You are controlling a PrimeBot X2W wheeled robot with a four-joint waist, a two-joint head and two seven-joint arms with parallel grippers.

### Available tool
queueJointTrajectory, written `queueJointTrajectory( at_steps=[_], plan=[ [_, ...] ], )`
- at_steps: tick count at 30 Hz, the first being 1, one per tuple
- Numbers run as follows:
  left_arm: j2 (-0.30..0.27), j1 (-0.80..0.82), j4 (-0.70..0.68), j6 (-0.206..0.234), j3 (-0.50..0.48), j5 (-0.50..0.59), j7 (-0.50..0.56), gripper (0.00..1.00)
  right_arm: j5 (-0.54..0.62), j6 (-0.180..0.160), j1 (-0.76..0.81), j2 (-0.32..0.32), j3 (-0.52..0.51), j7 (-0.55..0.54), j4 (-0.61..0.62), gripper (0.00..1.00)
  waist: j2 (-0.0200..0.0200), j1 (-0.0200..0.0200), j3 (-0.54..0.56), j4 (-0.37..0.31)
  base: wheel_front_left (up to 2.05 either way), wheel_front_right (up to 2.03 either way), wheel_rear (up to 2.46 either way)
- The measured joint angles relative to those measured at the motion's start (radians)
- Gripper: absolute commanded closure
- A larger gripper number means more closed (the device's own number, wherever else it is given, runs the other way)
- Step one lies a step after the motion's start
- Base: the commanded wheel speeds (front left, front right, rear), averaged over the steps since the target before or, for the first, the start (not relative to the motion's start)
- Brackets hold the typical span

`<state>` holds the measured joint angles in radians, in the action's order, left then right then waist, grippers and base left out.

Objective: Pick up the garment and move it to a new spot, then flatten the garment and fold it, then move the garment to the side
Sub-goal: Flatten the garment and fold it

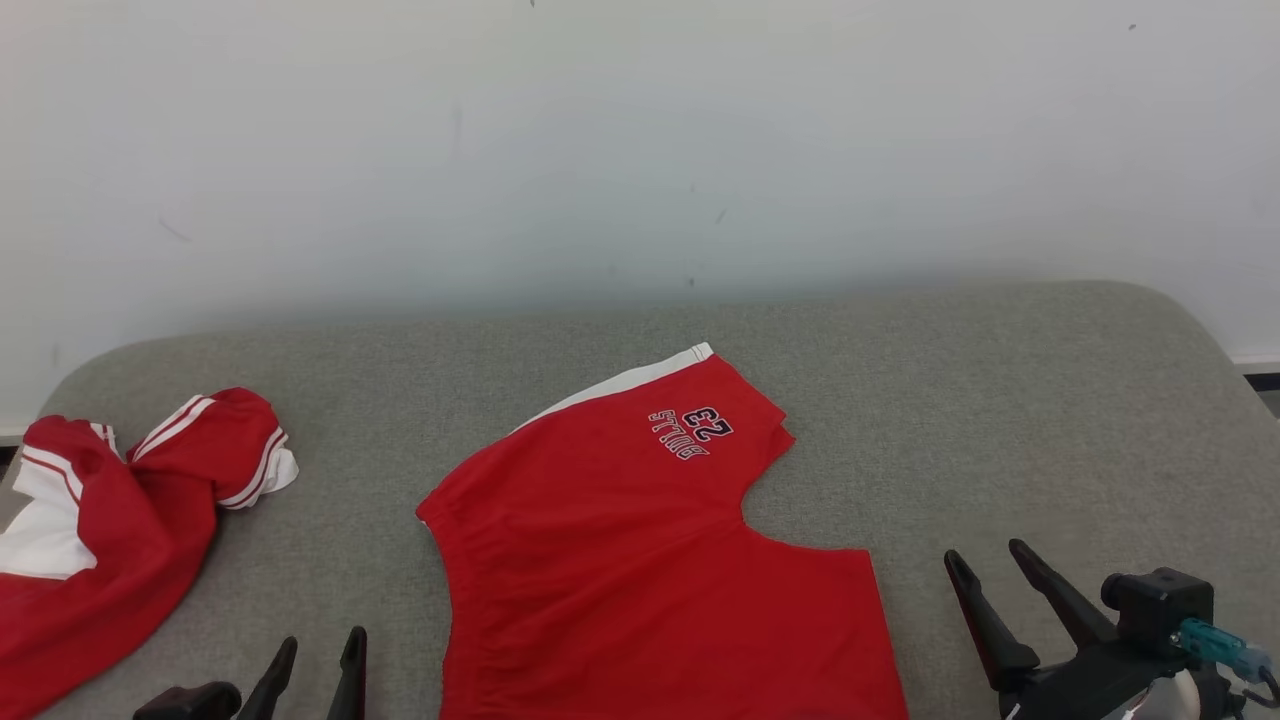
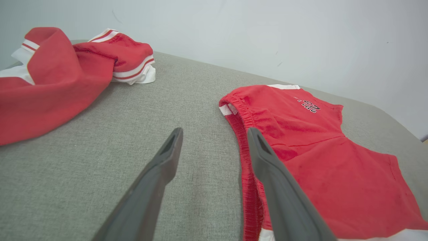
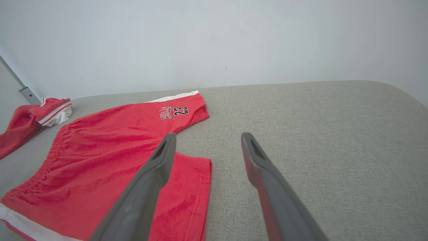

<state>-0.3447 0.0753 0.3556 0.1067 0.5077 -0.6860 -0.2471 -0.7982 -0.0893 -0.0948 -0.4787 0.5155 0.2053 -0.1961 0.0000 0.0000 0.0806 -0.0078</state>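
Red shorts (image 1: 620, 540) lie flat on the grey bench (image 1: 1000, 400). Their waist-to-hem axis runs left-right across the robot's front: elastic waistband (image 2: 239, 140) at the shorts' L end, both leg hems at the R end. L gripper (image 1: 322, 640) sits just beside the waistband, jaws wide open, nothing held. In left wrist view one finger overlaps the waistband edge; can't tell if it touches. R gripper (image 1: 983, 552) sits just R of the shorts' near leg hem (image 3: 205, 187), jaws open, empty, clear of the cloth. So L arm is nearer the waist, R arm nearer the hems; prob. each takes its own end for the fold. Writing: print (image 1: 690, 432) by the shorts' far leg hem reads "23" w/ "BULLS", upside down in head view. White stripe (image 1: 620, 387) runs along the shorts' far edge. No other label readable. A crumpled red-white garment (image 1: 120, 510) lies L of the shorts, well apart.
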Motion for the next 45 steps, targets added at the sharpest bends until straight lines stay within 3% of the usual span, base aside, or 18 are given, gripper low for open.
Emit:
queueJointTrajectory(
  at_steps=[10, 24, 45],
  plan=[
    [-0.009, -0.032, -0.066, 0.017, -0.077, 0.073, -0.002, 0.00, 0.061, -0.018, -0.016, -0.014, -0.081, 0.040, -0.011, 0.00, 0.0000, 0.0000, -0.015, -0.029, 0.00, 0.00, 0.00],
    [0.049, -0.076, -0.129, 0.017, -0.217, 0.198, -0.002, 0.00, 0.140, -0.032, -0.014, -0.012, -0.134, 0.043, -0.012, 0.00, 0.0002, 0.0000, -0.020, -0.028, 0.00, 0.00, 0.00],
    [0.109, -0.114, -0.176, 0.017, -0.281, 0.299, -0.003, 0.00, 0.204, -0.035, 0.009, 0.037, -0.206, 0.047, -0.004, 0.00, 0.0001, 0.0000, -0.027, -0.038, 0.00, 0.00, 0.00]
  ],
)
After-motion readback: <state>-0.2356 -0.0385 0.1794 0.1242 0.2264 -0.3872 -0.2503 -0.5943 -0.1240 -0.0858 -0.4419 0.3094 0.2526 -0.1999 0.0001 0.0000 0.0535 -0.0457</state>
